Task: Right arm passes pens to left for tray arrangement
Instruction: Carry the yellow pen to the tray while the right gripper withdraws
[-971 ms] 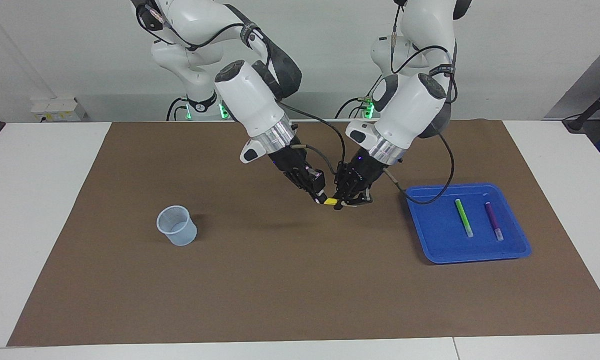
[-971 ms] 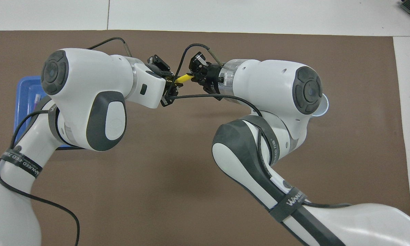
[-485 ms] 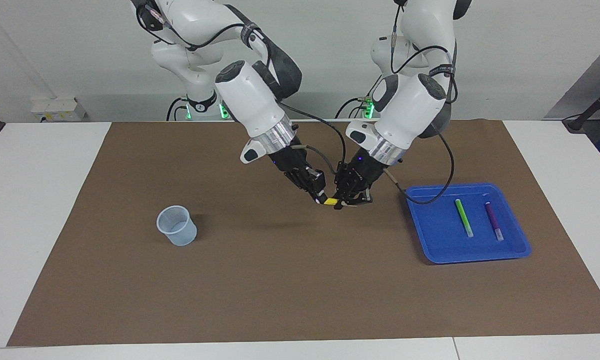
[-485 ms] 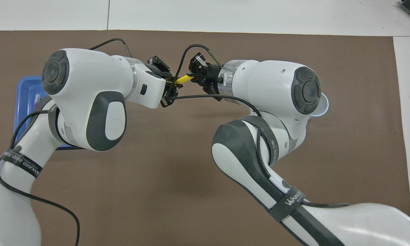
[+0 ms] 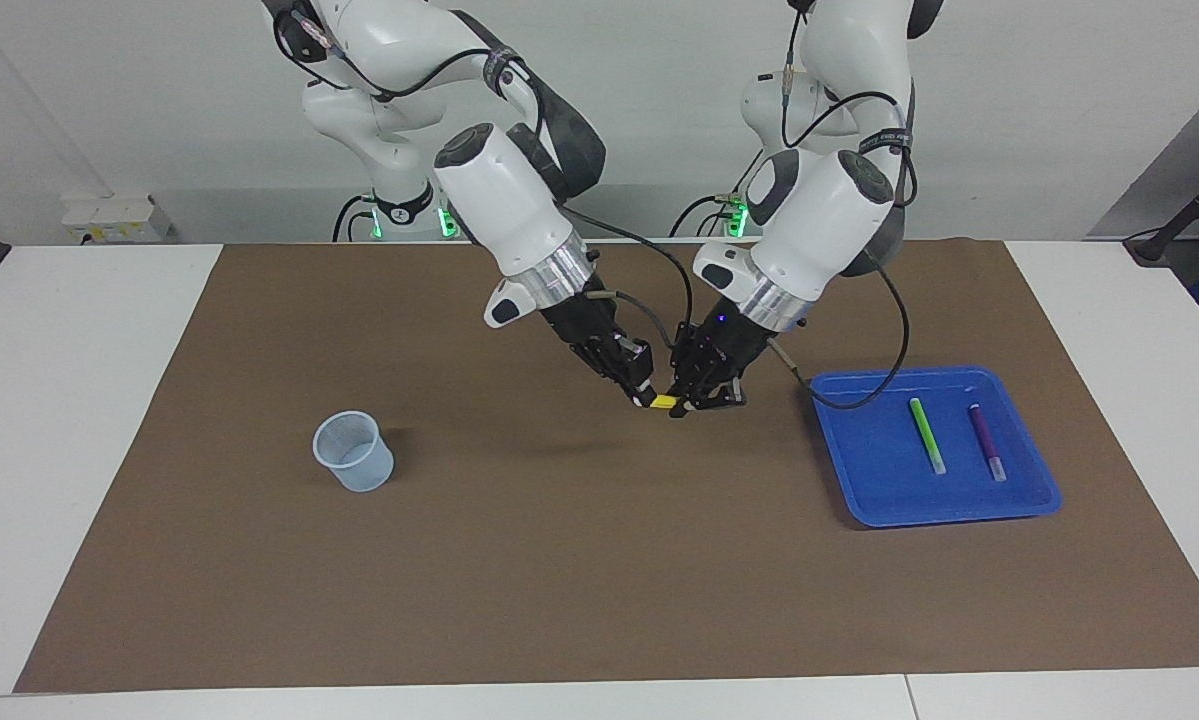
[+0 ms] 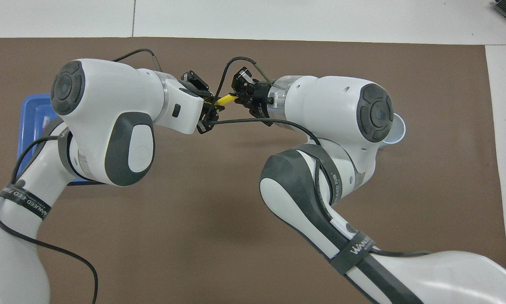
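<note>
Yellow pen (image 5: 664, 402), the last of the three, hangs in the air over the middle of the brown mat (image 5: 559, 560), bridged between the two arms. The left end effector (image 5: 681, 405) is clamped on the end toward the tray, fingers closed on it. The right end effector (image 5: 647, 398) is at the pen's other end with its fingers close to shut; whether it has let go I cannot tell. The blue tray (image 5: 859, 490) sits on the surface toward the left arm's end, and in it the green pen (image 5: 926, 435) and the purple pen (image 5: 987, 442) lie side by side, roughly parallel and a little apart. A translucent cup (image 5: 354, 452) stands well away toward the right arm's end. The step in hand reads as the handover itself. To do it well, the right end effector should open fully before either arm moves, then back straight away along the pen's axis so it does not drag or twist the pen in the left arm's grip. The left arm should hold firm until the pen is clearly free, then carry it level to the tray. A sensible landing place is the bare strip of tray floor beside the green pen, on its robot-centre side, laid parallel to the other two.
</note>
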